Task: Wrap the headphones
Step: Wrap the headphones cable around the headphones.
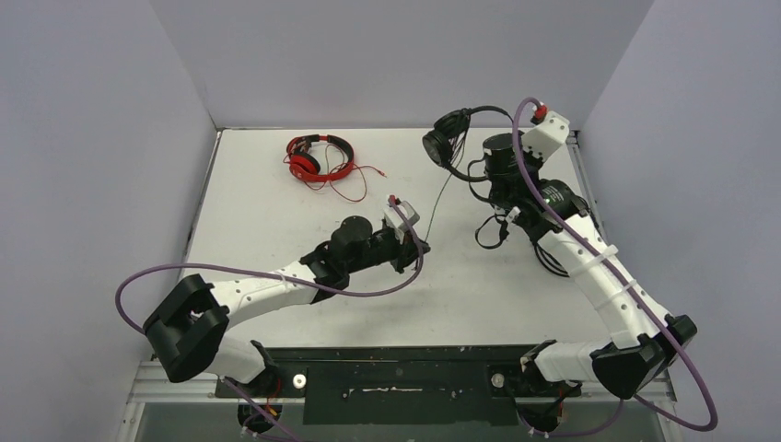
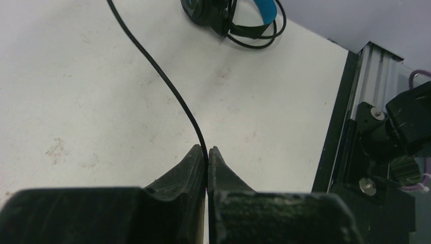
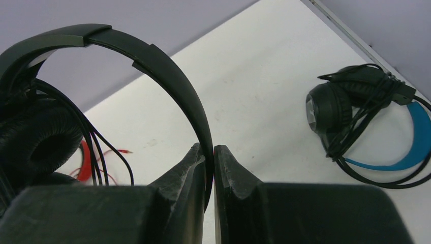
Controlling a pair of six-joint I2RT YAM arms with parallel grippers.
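Headphones: three counted. The red pair (image 1: pixel 320 157) lies at the far left of the table (image 1: pixel 267 230), its red cord loose beside it. The black pair (image 3: pixel 152 56) is up off the table at far right, its headband pinched between the jaws of the right gripper (image 3: pixel 209 150). The blue-band pair (image 3: pixel 356 117) lies on the table near the right arm, cord bunched around it. The left gripper (image 2: pixel 207 150) is at mid-table, jaws pressed together on one thin black cable (image 2: pixel 167 81) that rises toward the black pair. Two grippers, both clamped.
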